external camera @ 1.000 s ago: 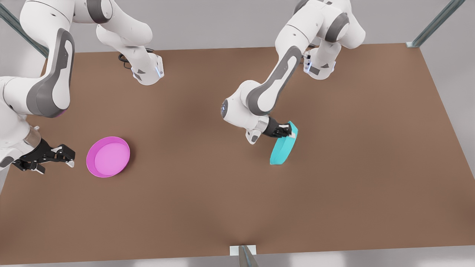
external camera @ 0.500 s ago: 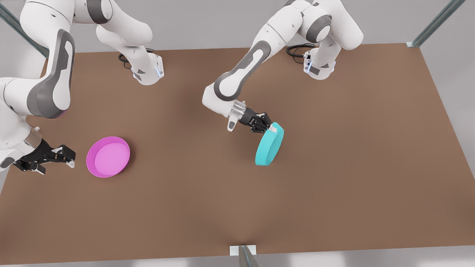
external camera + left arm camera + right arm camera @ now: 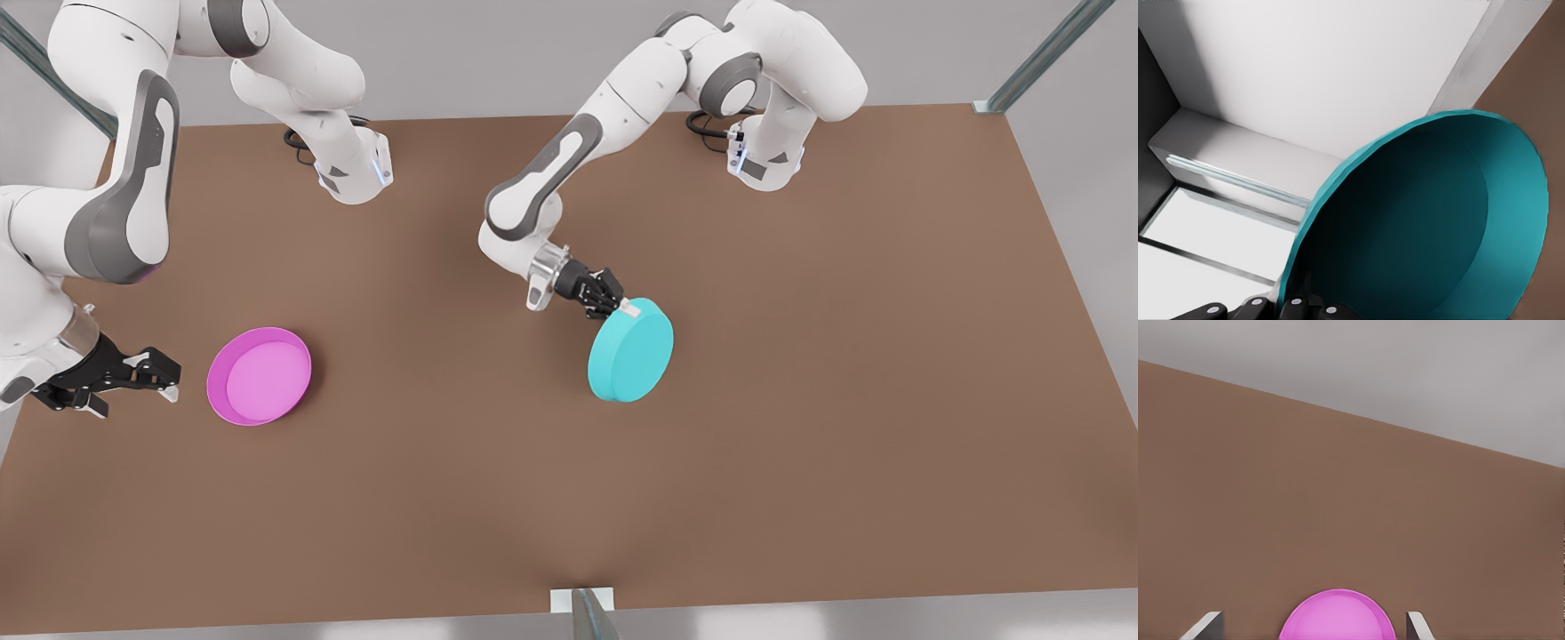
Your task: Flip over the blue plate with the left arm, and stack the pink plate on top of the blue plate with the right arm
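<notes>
Two plates before you, well apart. Left gripper (image 3: 625, 308) pinches blue plate (image 3: 631, 349) by rim; plate tipped further than half second ago, underside now facing front camera. Right gripper (image 3: 169, 378) waits, fingers wide, pink plate (image 3: 259, 375) just ahead on worktop (image 3: 800, 400), unmoved.

Blue plate (image 3: 631, 349) tilted, underside up; pink plate (image 3: 259, 375) flat, upright.

I see a brown table (image 3: 800, 444) carrying everything; the pink plate (image 3: 259, 375) lies flat on it, hollow up, toward the front view's left. Both arm bases are bolted at its far edge; the blue plate (image 3: 630, 350) stands tilted near the middle.
</notes>
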Controlling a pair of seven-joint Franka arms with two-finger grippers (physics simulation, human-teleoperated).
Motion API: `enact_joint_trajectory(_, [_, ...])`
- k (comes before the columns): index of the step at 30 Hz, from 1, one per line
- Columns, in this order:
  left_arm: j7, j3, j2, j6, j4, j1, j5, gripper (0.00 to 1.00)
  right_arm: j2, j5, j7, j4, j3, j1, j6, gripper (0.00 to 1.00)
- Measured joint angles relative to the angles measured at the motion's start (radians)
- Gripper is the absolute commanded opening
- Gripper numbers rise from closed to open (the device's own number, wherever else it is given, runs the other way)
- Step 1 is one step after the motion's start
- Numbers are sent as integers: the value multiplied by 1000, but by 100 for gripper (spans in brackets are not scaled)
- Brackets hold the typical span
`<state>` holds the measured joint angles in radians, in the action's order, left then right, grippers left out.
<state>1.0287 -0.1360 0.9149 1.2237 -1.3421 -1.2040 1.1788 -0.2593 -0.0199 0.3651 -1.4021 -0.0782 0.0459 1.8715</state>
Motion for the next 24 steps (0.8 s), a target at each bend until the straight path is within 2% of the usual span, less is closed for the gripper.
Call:
enact_joint_trajectory(10, [-2,0,48,-21,18,-15,33,21,0,0,0,0,1,0,0,100])
enact_joint_trajectory(11, [-2,0,50,-23,18,-15,35,24,0,0,0,0,0,0,0,100])
enact_joint_trajectory(12, [-3,0,50,-24,18,-15,35,39,0,1,0,0,0,0,0,100])
enact_joint_trajectory(13, [-3,0,54,-23,20,-16,33,100,0,2,0,0,0,0,0,100])
enact_joint_trajectory(18, [-2,0,137,-65,126,-25,15,100,0,1,0,0,0,0,0,100])
enact_joint_trajectory(24, [-3,42,271,-145,399,-34,-4,100,-4,9,-6,-6,-1,1,-11,100])
